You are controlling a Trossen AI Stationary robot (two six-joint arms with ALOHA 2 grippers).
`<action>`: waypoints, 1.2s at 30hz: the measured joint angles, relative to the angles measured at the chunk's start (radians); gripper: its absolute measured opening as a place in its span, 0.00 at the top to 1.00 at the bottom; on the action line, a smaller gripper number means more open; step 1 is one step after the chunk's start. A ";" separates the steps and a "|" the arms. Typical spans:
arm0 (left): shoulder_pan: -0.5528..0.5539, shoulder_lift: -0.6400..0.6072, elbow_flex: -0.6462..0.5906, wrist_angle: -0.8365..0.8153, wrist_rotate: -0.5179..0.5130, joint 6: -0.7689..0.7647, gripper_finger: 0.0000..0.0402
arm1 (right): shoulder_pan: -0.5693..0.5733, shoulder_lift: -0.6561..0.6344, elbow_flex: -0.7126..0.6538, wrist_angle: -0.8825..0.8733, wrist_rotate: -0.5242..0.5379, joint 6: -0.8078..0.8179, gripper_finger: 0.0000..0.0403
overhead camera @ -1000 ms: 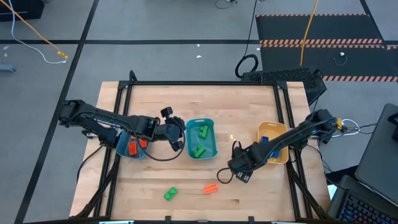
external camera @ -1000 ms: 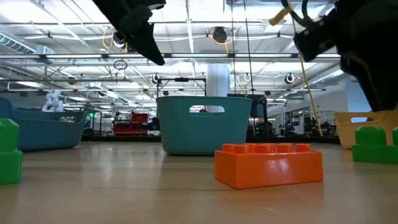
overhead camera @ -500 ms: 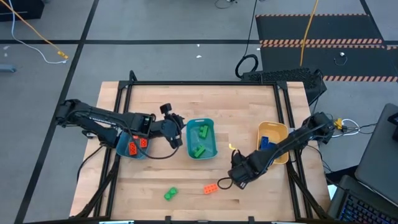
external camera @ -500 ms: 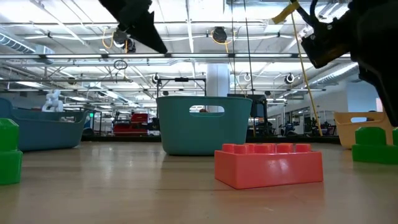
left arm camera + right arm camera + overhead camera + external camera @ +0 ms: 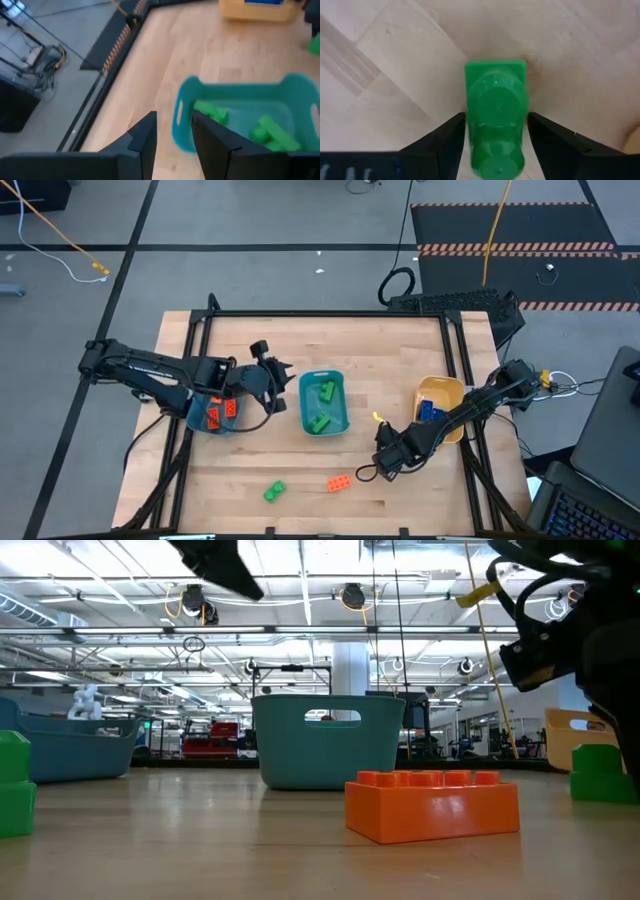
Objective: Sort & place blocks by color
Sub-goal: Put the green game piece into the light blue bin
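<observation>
A small green block (image 5: pixel 495 95) stands on the table (image 5: pixel 320 345), studs up, between the open fingers of my right gripper (image 5: pixel 496 119), which reaches down near the yellow-tan bowl (image 5: pixel 440 387). In the low view this block (image 5: pixel 600 772) sits on the wood. My left gripper (image 5: pixel 274 376) hovers open and empty just left of the middle teal bin (image 5: pixel 322 374), which holds green blocks (image 5: pixel 265 131). An orange block (image 5: pixel 339 482) and another green block (image 5: pixel 274 492) lie loose near the front edge. The left bin (image 5: pixel 196 418) holds orange blocks (image 5: pixel 218 412). My right gripper has one finger (image 5: pixel 447 137) close on either side of the green block, coming from above and pointing down. I cannot tell whether the fingers touch the block's sides. The block rests on the table.
The bowl holds blue blocks (image 5: pixel 428 408). A dark frame (image 5: pixel 325 313) runs round the table top. Bare wood lies between the bins and the far edge, and between the loose blocks and the bins. A cable trails by the right gripper.
My right gripper has moved toward the table's near edge and come down over the green block. My left gripper has risen.
</observation>
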 joint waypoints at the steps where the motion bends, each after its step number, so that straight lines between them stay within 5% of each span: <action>1: 0.000 -0.003 0.001 0.022 -0.001 0.002 0.69 | 0.000 -0.001 -0.008 0.012 0.000 0.003 0.49; 8: 0.002 -0.017 0.003 0.134 -0.002 0.056 0.69 | 0.012 0.003 0.014 -0.053 0.060 -0.043 0.69; 17: 0.002 -0.016 0.002 0.179 -0.001 0.079 0.69 | -0.007 -0.005 0.176 -0.160 0.147 -0.294 0.69; 25: 0.000 -0.016 0.002 0.136 0.000 0.010 0.69 | -0.136 -0.011 0.310 -0.047 0.440 -0.717 0.69; 30: -0.010 -0.015 0.002 0.072 0.000 -0.052 0.69 | -0.261 -0.011 0.312 0.152 0.409 -0.939 0.69; 36: -0.032 -0.015 0.002 -0.018 0.001 -0.121 0.69 | -0.364 -0.010 0.283 0.286 0.287 -1.008 0.69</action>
